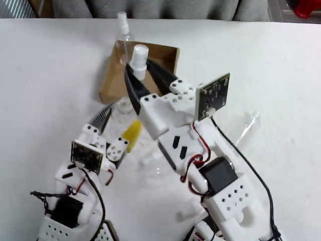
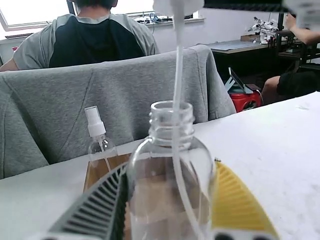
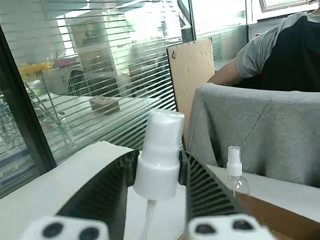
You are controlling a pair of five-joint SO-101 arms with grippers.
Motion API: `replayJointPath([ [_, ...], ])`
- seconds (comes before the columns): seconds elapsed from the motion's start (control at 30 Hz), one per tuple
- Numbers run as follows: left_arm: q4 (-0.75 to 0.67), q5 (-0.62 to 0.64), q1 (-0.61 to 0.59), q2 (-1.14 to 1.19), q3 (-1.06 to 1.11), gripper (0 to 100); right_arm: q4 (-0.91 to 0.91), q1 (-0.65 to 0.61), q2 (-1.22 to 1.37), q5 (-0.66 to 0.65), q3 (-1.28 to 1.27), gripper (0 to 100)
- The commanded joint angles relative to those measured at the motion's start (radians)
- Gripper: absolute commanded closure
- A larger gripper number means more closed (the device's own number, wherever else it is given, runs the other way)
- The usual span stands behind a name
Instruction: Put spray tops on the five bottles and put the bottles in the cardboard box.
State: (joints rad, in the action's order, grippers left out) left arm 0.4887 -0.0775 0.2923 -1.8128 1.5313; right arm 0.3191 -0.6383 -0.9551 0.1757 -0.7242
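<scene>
My left gripper [image 2: 167, 200] is shut on a clear open-necked bottle [image 2: 170, 165], held upright on the table in front of the cardboard box [image 1: 113, 80]. My right gripper [image 3: 156, 172] is shut on a white spray top [image 3: 159, 152], held above that bottle. The spray top's thin dip tube [image 2: 177, 130] hangs down through the bottle's neck. In the high view the spray top [image 1: 139, 61] sits between the black fingers [image 1: 131, 85] over the box. A finished bottle with its spray top [image 1: 123, 30] stands in the box.
The cardboard box [image 2: 97, 172] lies just beyond the held bottle, with the finished bottle [image 2: 100, 145] standing in it. Clear bottles lie on the table at the right [image 1: 248, 125] and near the left arm [image 1: 150, 160]. A grey-draped chair [image 2: 100, 100] stands past the table's far edge.
</scene>
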Motion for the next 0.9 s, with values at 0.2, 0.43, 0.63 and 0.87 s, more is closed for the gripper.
replayJointPath([
  [0.2, -0.044, -0.011, -0.013, -0.01, -0.006, 98, 0.15, -0.125, -0.033, -0.005, 0.021, 95.0],
  [0.43, -0.044, -0.011, -0.013, -0.01, -0.006, 98, 0.252, -0.17, -0.035, -0.006, 0.061, 75.5],
  [0.63, -0.044, -0.005, -0.045, -0.01, -0.009, 98, 0.472, -0.166, -0.024, -0.054, 0.327, 75.2],
  [0.87, -0.044, -0.005, -0.048, -0.01, -0.009, 98, 0.503, -0.165, -0.022, -0.06, 0.491, 76.8],
])
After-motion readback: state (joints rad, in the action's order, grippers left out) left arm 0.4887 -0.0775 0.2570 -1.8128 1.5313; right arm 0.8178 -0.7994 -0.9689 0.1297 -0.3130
